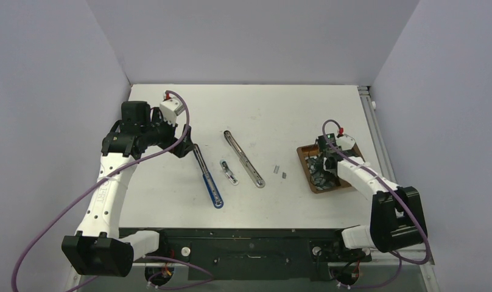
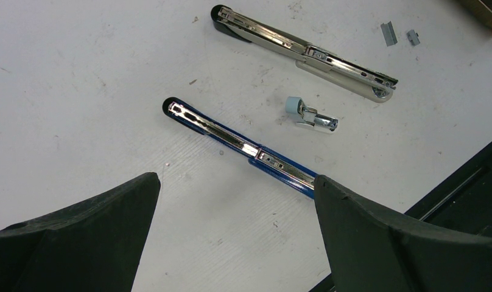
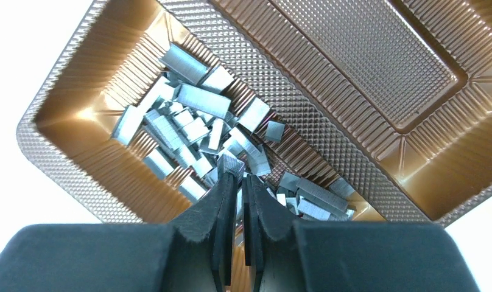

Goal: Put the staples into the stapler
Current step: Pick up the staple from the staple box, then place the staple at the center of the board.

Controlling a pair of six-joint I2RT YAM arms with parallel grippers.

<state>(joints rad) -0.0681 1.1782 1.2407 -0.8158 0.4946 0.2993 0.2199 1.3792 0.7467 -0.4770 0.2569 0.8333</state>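
The opened blue stapler (image 1: 208, 179) lies flat on the table, its metal channel facing up (image 2: 237, 143). An opened silver stapler (image 1: 243, 158) lies to its right (image 2: 304, 52). My left gripper (image 1: 184, 147) is open and empty, hovering well above the blue stapler's far end (image 2: 236, 177). The staples (image 3: 189, 115) are a pile of silvery strips in one compartment of a brown plastic tray (image 1: 340, 187). My right gripper (image 1: 324, 163) is down in that pile, shut (image 3: 238, 175) on a short staple strip (image 3: 231, 163) at its fingertips.
A small metal part with a pale blue cap (image 1: 229, 171) lies between the two staplers (image 2: 310, 115). Two loose staple strips (image 1: 279, 171) lie on the table left of the tray (image 2: 388, 33). The tray's second compartment (image 3: 365, 67) holds nothing. Grey walls enclose the table.
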